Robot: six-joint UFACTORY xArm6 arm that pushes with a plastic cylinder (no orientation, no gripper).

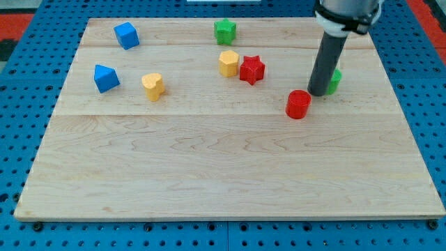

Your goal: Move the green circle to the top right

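Note:
The green circle (335, 81) sits at the view's right, upper half of the wooden board (223, 174), mostly hidden behind my rod. My tip (320, 92) rests on the board touching the green circle's left side. A red cylinder (298, 104) lies just below-left of my tip, close to it.
A red star (252, 70) and a yellow hexagon (228, 63) sit side by side at upper centre. A green star (225, 31) is near the top edge. Two blue blocks (126, 35) (106, 78) and a yellow heart (153, 86) lie at the upper left.

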